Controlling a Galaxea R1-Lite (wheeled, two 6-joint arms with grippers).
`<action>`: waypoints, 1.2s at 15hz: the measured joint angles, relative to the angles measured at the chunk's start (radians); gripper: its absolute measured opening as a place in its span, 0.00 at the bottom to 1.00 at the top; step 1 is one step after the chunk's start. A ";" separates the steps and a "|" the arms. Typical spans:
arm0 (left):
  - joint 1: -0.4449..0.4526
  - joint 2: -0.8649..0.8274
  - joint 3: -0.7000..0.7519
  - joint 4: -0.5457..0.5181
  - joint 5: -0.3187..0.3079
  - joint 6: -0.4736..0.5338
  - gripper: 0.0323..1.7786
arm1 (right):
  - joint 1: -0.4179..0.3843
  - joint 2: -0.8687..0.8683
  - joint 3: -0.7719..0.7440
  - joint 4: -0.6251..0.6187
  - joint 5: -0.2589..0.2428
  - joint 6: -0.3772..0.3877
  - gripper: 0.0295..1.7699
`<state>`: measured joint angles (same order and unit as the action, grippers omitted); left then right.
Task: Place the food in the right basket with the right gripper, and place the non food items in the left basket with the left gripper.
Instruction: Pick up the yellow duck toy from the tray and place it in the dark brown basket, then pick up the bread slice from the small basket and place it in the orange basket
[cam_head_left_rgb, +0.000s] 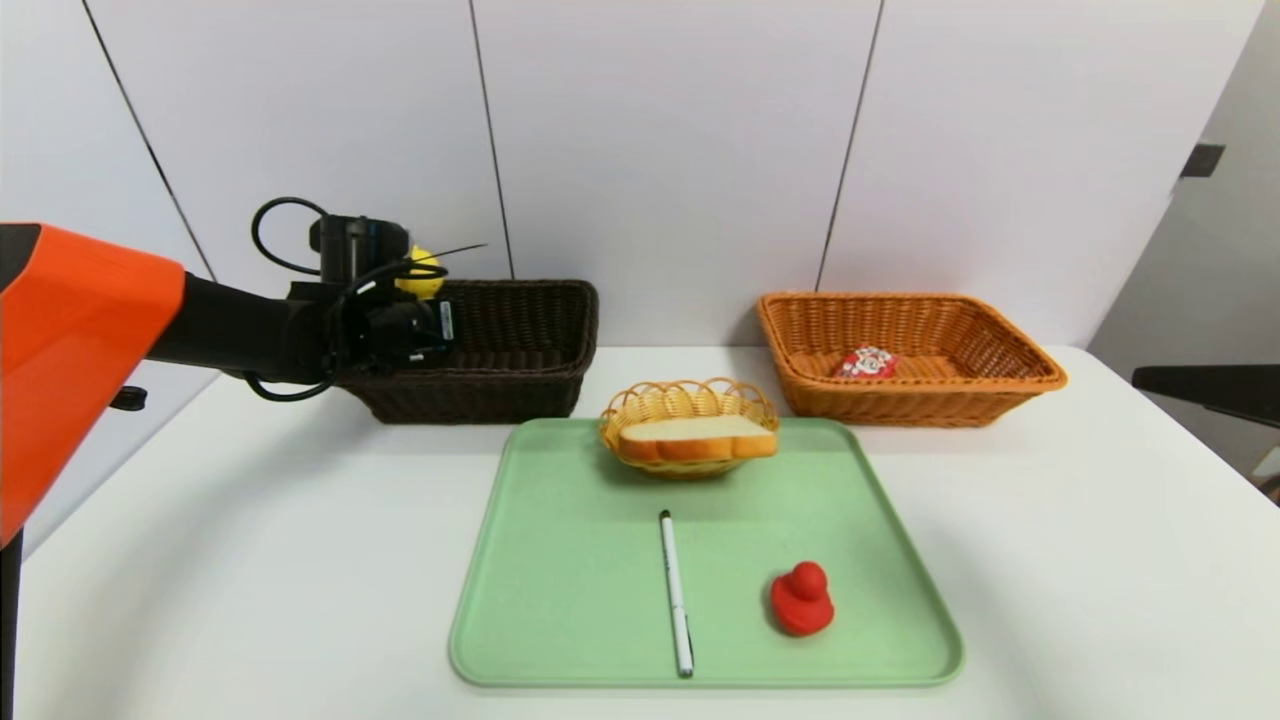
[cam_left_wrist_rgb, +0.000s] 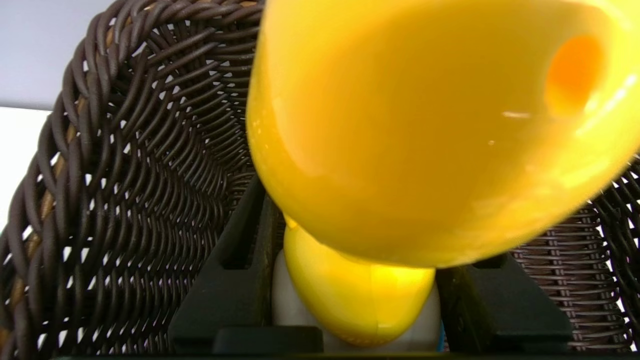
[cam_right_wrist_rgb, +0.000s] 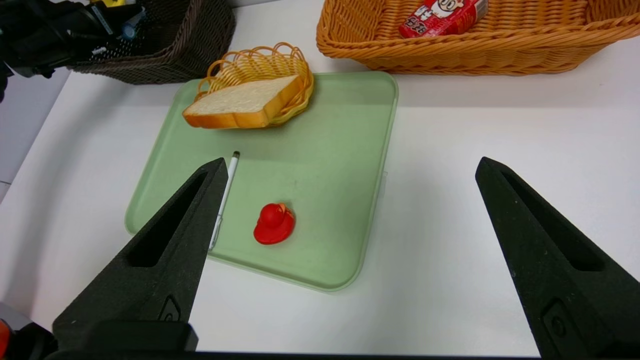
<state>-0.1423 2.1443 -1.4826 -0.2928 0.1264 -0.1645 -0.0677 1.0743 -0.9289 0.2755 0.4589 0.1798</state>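
My left gripper (cam_head_left_rgb: 412, 305) is opening on the yellow chick toy (cam_head_left_rgb: 422, 271), letting it go in the near left part of the dark brown left basket (cam_head_left_rgb: 520, 385). In the left wrist view the chick (cam_left_wrist_rgb: 400, 125) fills the frame, and both black jaws stand beside its white base, with the basket's weave (cam_left_wrist_rgb: 125, 175) behind. My right gripper (cam_right_wrist_rgb: 350, 162) hangs open and empty over the table, right of the tray. The bread slice (cam_head_left_rgb: 695, 437) lies in a small yellow basket (cam_head_left_rgb: 690, 398). The red drink carton (cam_head_left_rgb: 867, 363) lies in the orange right basket (cam_head_left_rgb: 1000, 395). The white pen (cam_head_left_rgb: 676, 590) and red duck (cam_head_left_rgb: 801, 598) lie on the tray.
The green tray (cam_head_left_rgb: 560, 600) sits mid-table on the white tabletop. Both big baskets stand against the back wall. A dark part of the right arm (cam_head_left_rgb: 1210, 385) shows at the right edge of the head view.
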 joint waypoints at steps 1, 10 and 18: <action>0.000 0.004 -0.001 -0.001 0.000 0.000 0.51 | 0.000 0.000 0.000 0.000 0.000 0.000 0.97; -0.016 -0.031 -0.011 0.012 0.002 0.002 0.81 | 0.001 0.014 -0.044 0.015 0.002 0.019 0.97; -0.056 -0.402 0.039 0.230 0.001 0.006 0.91 | 0.191 0.096 -0.299 0.250 0.002 0.574 0.97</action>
<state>-0.1985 1.7423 -1.4432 -0.0623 0.1270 -0.1581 0.1234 1.1698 -1.2281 0.5257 0.4613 0.7538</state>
